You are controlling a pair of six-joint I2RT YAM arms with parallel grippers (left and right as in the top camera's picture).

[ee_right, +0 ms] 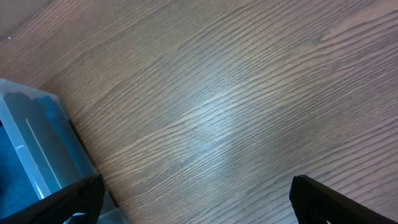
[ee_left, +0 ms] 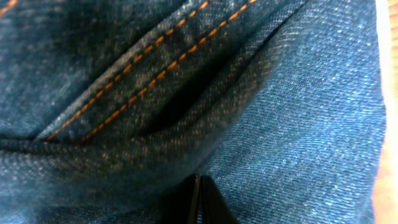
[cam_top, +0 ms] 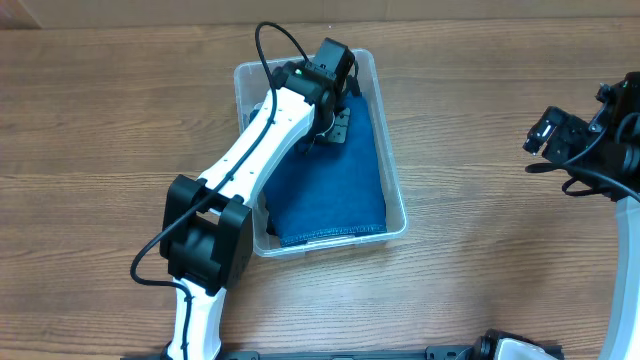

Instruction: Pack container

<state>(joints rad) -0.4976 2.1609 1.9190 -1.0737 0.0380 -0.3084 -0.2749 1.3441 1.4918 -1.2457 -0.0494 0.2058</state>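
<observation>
1. Dark blue folded denim cloth with orange double stitching (ee_left: 298,112) fills the left wrist view, right under and ahead of the left gripper (ee_left: 200,194).
2. Left gripper: jaws drawn together, tips meeting in a narrow wedge against the denim. Can't tell whether any cloth is pinched between them.
3. Clear rectangular plastic container with rounded corners (cam_top: 340,241) surrounds the left gripper. The gripper is inside it, toward the end far from the arm base, on top of the denim.
4. Denim lies flat in the container, running from the left gripper back to the wall on the arm-base side, with a stitched hem along that wall.
5. White left arm (cam_top: 250,150) crosses the container's left wall behind the gripper. A black cable (cam_top: 275,45) loops up beside the wrist.
6. Right gripper (ee_right: 198,183): jaws spread wide, nothing between them. Only bare wood-grain tabletop (ee_right: 236,93) below.
7. Container sits well apart from the right gripper, off to its left. One corner shows at the left edge of the right wrist view, with blue denim visible through the wall.
8. Overhead view: right gripper hangs over the tabletop, touching nothing.
</observation>
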